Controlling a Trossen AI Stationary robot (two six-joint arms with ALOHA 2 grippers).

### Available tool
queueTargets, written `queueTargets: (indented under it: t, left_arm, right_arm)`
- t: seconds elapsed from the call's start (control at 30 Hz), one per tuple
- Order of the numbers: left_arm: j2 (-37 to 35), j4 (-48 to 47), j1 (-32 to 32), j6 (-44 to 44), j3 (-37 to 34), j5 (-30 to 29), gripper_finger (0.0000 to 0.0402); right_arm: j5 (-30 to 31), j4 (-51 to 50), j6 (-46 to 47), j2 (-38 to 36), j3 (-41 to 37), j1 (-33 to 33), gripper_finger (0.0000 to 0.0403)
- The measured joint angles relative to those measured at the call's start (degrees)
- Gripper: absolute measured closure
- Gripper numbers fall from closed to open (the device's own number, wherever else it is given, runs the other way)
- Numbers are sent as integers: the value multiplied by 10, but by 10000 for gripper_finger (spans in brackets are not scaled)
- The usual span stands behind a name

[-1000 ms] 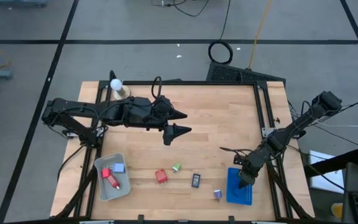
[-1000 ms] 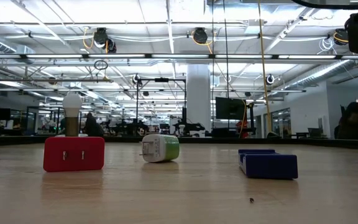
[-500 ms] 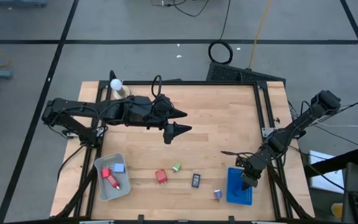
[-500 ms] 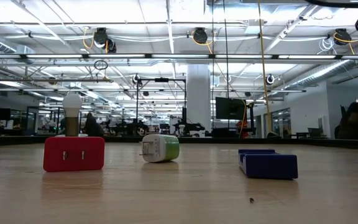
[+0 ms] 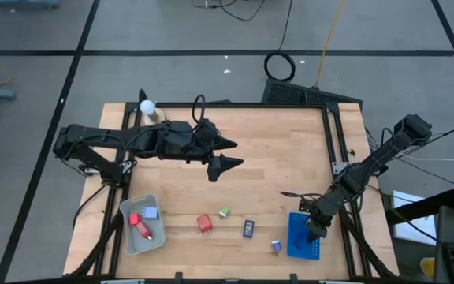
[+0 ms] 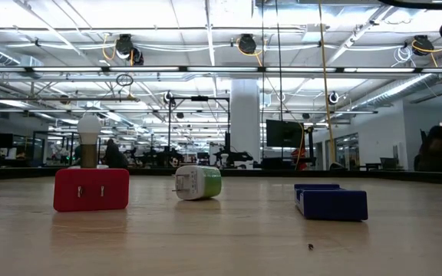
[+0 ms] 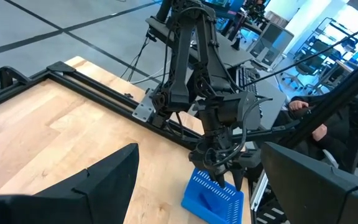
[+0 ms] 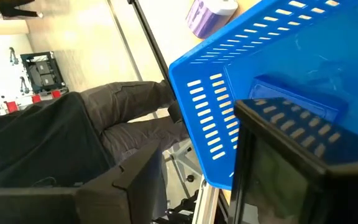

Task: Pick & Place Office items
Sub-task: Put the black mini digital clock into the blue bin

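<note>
— Hovering right over the blue tray [image 5: 299, 251], is that the right gripper [image 5: 314, 231]?

— Yes, it is hanging at the table's near right corner, pointing down into the tray. Its fingers [image 8: 124, 186] are standing apart, and nothing is sitting between them.

— Is anything lying in that tray?

— A darker blue shape is showing on its floor in the wrist view, but I am not managing to tell what it is.

— Where are the other items sitting?

— The purple bit [image 5: 276, 246] is lying just beside the tray's left wall. Going further left along the near edge, a black rectangle [image 5: 248, 228], the green-white bit [image 5: 224, 212] and a red block [image 5: 204, 223] are lying apart from one another on the bare wood.

— And the grey tray [image 5: 128, 208]?

— It is sitting at the near left, holding a light-blue block [image 5: 150, 212] and two red pieces [image 5: 139, 225].

— What is the left gripper [image 5: 237, 155] doing?

— Waiting above the middle of the table, fingers spread wide, gripping nothing, well apart from every item.

— Anything else around?

— A white ball [image 5: 146, 106] is standing at the far left corner, and a person [image 8: 104, 124] in dark trousers is sitting just beyond the table edge by the blue tray.
</note>
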Motion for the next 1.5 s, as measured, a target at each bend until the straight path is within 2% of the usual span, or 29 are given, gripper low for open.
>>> queueTargets:
  t: [0.33, 0.43, 0.87, 1.5]
  left_arm:
    - [0, 0, 0, 0, 0, 0, 64]
    - [0, 0, 0, 1, 0, 0, 64]
    - [0, 0, 1, -2, 0, 0, 64]
    - [0, 0, 1, -7, 0, 0, 64]
  right_arm:
    - [0, -9, 43, 0, 0, 0, 193]
    - [14, 3, 15, 0, 0, 1, 193]
    - [10, 9, 38, 0, 0, 4, 193]
    - [11, 13, 20, 0, 0, 7, 193]
